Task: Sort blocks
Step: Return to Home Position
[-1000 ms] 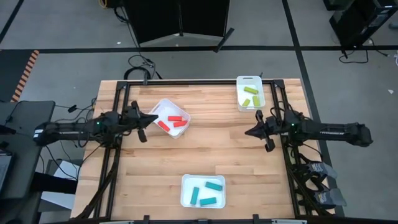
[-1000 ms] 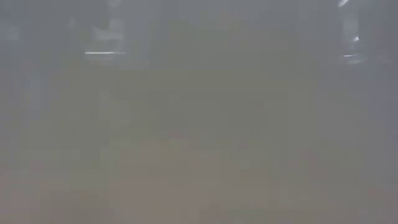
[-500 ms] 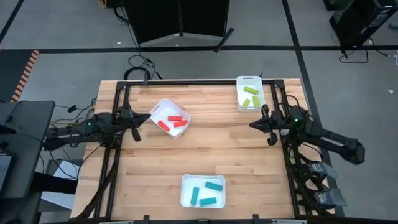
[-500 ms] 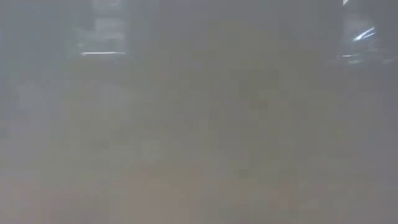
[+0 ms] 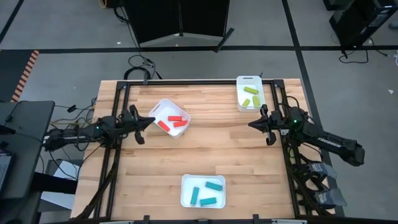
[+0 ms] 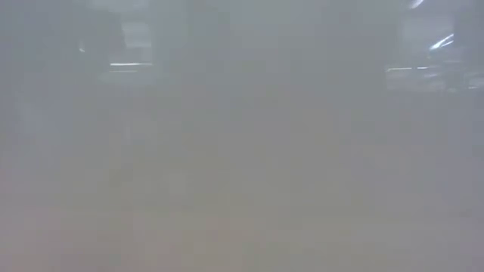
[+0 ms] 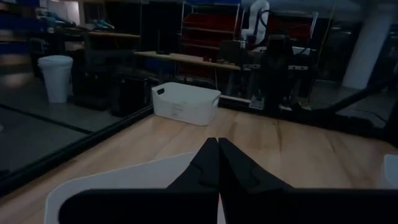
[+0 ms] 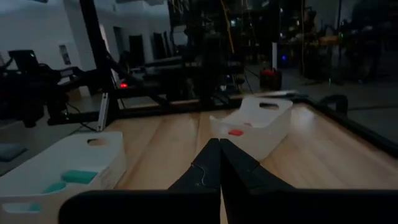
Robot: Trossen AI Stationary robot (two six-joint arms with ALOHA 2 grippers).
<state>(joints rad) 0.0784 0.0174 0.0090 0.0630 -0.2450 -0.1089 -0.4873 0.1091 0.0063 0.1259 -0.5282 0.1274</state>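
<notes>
My left gripper point(image 5: 148, 120) and right gripper point(image 5: 252, 124) sit at the sides of the wooden table point(image 5: 217, 149), fingers pressed together. The red blocks point(image 5: 171, 121), green blocks point(image 5: 250, 95) and teal blocks point(image 5: 205, 193) lie in three white trays point(image 5: 184, 190). A grey floor point(image 5: 62, 50) lies all around.

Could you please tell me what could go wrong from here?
The shut left gripper sits close beside the white plastic tray of red-orange blocks; a sideways swing might nudge it.
The shut right gripper lies near the white tray of yellow-green blocks at the wooden table's far edge; a bump might push it off.
</notes>
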